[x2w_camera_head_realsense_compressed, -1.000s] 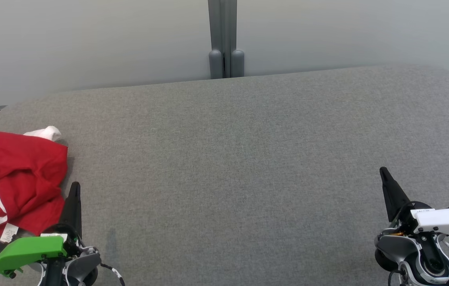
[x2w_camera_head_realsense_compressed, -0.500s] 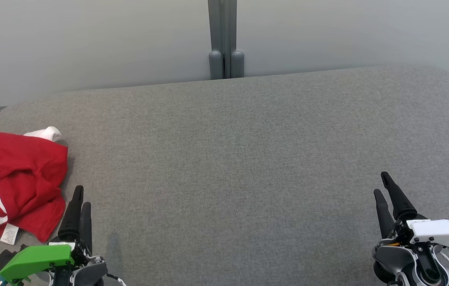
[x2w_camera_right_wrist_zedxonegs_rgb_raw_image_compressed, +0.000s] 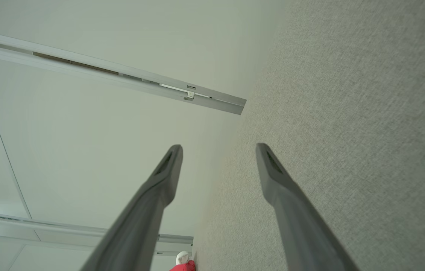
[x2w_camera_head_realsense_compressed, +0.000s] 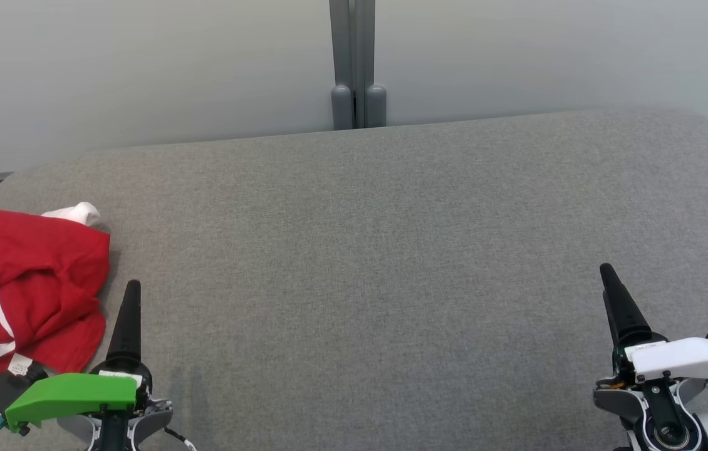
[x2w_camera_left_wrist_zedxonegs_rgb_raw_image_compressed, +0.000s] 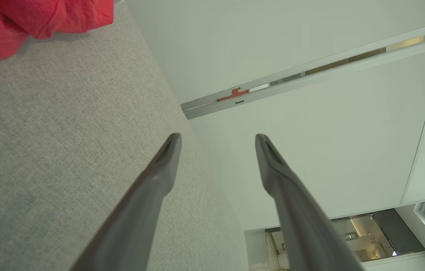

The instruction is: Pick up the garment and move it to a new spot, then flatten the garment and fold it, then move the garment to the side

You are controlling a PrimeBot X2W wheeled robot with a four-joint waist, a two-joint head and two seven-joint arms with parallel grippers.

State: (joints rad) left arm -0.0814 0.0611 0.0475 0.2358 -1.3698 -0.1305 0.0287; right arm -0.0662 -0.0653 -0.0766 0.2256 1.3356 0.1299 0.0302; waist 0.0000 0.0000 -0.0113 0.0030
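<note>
A crumpled red garment (x2w_camera_head_realsense_compressed: 22, 275) with white stripes and a white label lies at the far left of the grey padded table (x2w_camera_head_realsense_compressed: 379, 250); part of it runs off the head view's left edge. Its red cloth (x2w_camera_left_wrist_zedxonegs_rgb_raw_image_compressed: 28, 22) shows at the top left of the left wrist view, and a small bit of the garment (x2w_camera_right_wrist_zedxonegs_rgb_raw_image_compressed: 184, 265) shows in the right wrist view. My left gripper (x2w_camera_head_realsense_compressed: 131, 291) hovers just right of the garment, apart from it, fingers (x2w_camera_left_wrist_zedxonegs_rgb_raw_image_compressed: 160, 169) spread open and empty. My right gripper (x2w_camera_head_realsense_compressed: 608, 275) is at the lower right, open and empty, fingers (x2w_camera_right_wrist_zedxonegs_rgb_raw_image_compressed: 272, 169) apart.
A pale wall with a grey vertical post (x2w_camera_head_realsense_compressed: 354, 62) stands behind the table's far edge. The table's rounded corners lie at the far left and far right. A white piece of cloth (x2w_camera_head_realsense_compressed: 75, 212) peeks out behind the garment.
Both grippers have gone from shut to open. The head view has shifted slightly downward.
</note>
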